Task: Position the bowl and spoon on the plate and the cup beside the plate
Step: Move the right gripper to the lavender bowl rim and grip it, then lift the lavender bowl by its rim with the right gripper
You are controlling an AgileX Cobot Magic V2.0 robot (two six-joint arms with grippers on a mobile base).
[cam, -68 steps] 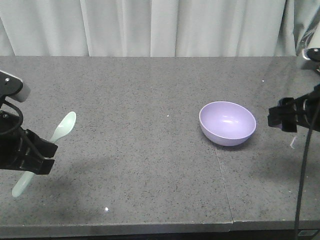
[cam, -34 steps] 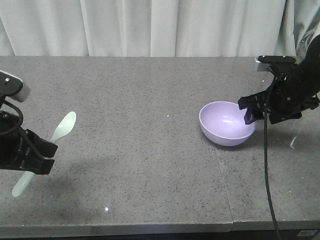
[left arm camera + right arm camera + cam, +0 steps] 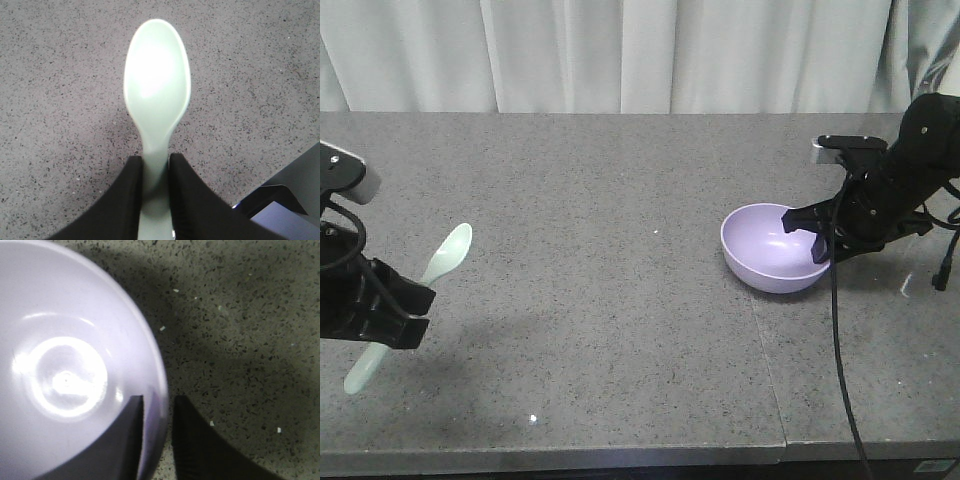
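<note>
The lavender bowl (image 3: 770, 250) stands on the grey table right of centre. My right gripper (image 3: 817, 240) is at its right rim. In the right wrist view one finger (image 3: 131, 440) is inside the bowl (image 3: 65, 380) and the other outside, and the right gripper (image 3: 158, 399) is shut on the rim. At the far left, my left gripper (image 3: 392, 312) holds the mint-green spoon (image 3: 447, 253) above the table, its oval end pointing away. The left wrist view shows the spoon (image 3: 157, 90) with its handle pinched in the left gripper (image 3: 156, 157). Plate and cup are out of view.
A pale curtain hangs behind the table. A seam (image 3: 770, 370) runs across the tabletop towards the front edge below the bowl. The right arm's black cable (image 3: 840, 350) hangs down over the table's front right part.
My right arm has swung left from the table's right edge to the bowl and closed over its right rim; the bowl shifted slightly. The left arm and spoon have not moved.
</note>
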